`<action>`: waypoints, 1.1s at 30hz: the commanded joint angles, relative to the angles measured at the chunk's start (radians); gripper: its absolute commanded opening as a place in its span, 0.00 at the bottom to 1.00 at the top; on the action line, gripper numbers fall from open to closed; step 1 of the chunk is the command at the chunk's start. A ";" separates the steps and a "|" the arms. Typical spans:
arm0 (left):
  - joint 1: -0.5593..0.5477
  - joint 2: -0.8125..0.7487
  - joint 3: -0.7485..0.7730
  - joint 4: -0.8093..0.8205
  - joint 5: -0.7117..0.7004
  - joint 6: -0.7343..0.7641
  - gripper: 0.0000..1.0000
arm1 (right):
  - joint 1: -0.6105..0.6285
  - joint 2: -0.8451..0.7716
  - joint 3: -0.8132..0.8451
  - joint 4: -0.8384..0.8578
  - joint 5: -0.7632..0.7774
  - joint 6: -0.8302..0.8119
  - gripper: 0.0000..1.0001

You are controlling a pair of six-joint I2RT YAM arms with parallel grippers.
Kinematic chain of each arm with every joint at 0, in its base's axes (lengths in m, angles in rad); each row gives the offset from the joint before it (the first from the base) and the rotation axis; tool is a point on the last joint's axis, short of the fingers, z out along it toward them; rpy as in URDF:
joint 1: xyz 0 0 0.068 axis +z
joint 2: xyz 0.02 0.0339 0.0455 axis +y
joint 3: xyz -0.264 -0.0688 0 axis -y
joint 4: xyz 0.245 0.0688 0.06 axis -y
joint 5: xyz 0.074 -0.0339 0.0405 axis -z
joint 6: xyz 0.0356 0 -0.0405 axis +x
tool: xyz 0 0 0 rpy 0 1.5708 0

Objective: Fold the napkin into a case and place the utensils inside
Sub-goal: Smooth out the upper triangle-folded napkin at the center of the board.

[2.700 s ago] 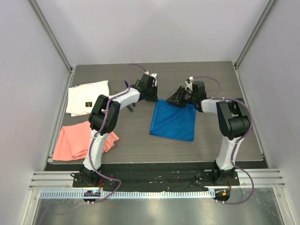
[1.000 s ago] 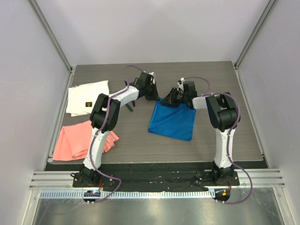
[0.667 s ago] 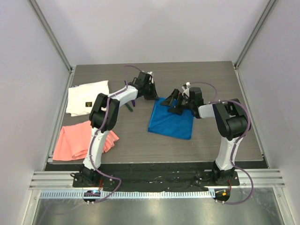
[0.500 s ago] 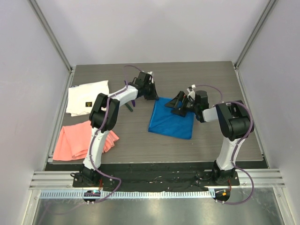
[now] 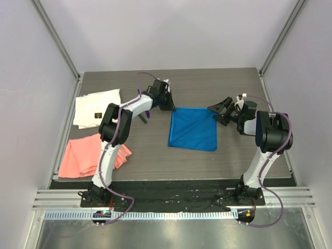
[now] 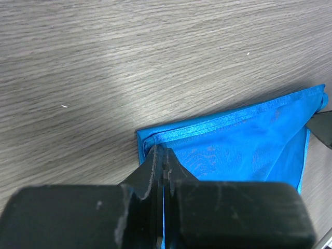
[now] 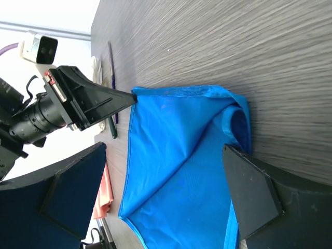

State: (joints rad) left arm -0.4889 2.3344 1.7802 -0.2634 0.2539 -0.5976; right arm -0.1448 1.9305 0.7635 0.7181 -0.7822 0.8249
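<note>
Since it's the biggest thing here, surface: dark grey wood-grain, everything sits on it.
napkin: bright blue, lying flat around the middle between the two arms. Roughly square from above, with a diagonal crease running across it. Up close the far-left corner shows stacked edges, so it's layered. The far-right corner puffs up in a little loop.
pink cloth: salmon, bunched at the near-left edge, well away from the napkin.
white cloth: far left, just beyond the pink one, with a small dark label on it.
left gripper: jaws pinched fully shut on the napkin's far-left corner.
right gripper: jaws spread wide, holding nothing, sitting just beside the napkin's far-right corner.
utensils: a dark green one and a slim purple one, both left of the napkin. The left arm hangs over them, so from above they're mostly hidden.
count: three cloths (blue, pink, white), two utensils, two arms.
</note>
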 commanded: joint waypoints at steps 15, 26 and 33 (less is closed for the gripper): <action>0.015 0.051 -0.002 -0.109 -0.061 0.053 0.00 | 0.114 -0.070 0.083 -0.094 0.078 0.008 1.00; 0.015 0.051 0.015 -0.142 -0.081 0.093 0.00 | 0.034 0.041 0.160 -0.167 0.104 -0.101 1.00; 0.015 0.040 0.053 -0.174 -0.077 0.101 0.00 | 0.060 -0.123 0.168 -0.354 0.155 -0.144 1.00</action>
State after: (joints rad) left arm -0.4885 2.3417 1.8168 -0.3164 0.2398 -0.5411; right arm -0.1062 1.9221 0.9161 0.4713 -0.6762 0.7387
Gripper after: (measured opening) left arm 0.012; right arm 0.995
